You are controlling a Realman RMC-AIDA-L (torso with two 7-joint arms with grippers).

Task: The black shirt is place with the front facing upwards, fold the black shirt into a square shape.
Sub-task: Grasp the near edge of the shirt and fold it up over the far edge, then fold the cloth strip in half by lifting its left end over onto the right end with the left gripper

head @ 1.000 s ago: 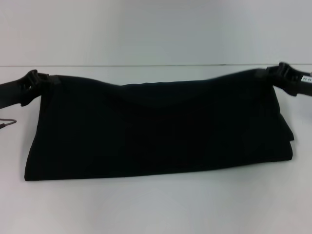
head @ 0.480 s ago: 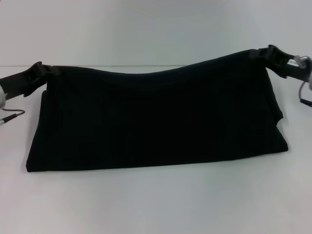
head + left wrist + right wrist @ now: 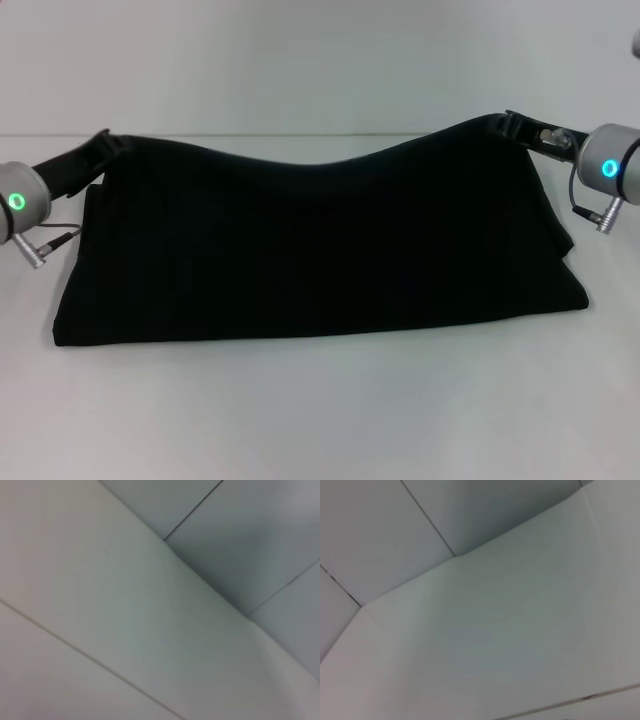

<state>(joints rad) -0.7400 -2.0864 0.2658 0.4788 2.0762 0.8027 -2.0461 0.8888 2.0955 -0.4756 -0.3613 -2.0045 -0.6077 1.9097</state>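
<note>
Two claws, left claw [image 3: 103,142] and right claw [image 3: 512,124], grip black shirt [image 3: 320,250] corners.

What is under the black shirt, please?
The white table lies under the black shirt, whose lower edge rests on it. The left gripper and right gripper lift its upper corners. Anything below the cloth is covered.

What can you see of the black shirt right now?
The black shirt looks like plain soft black fabric, with no lettering in view. It hangs as a wide band: its upper edge is held up at both far corners, by the left tool and the right tool, and sags in the middle, the right corner higher. Its lower edge rests on the white table. Layered folds show at the right end. The wrist views don't show it.
</note>
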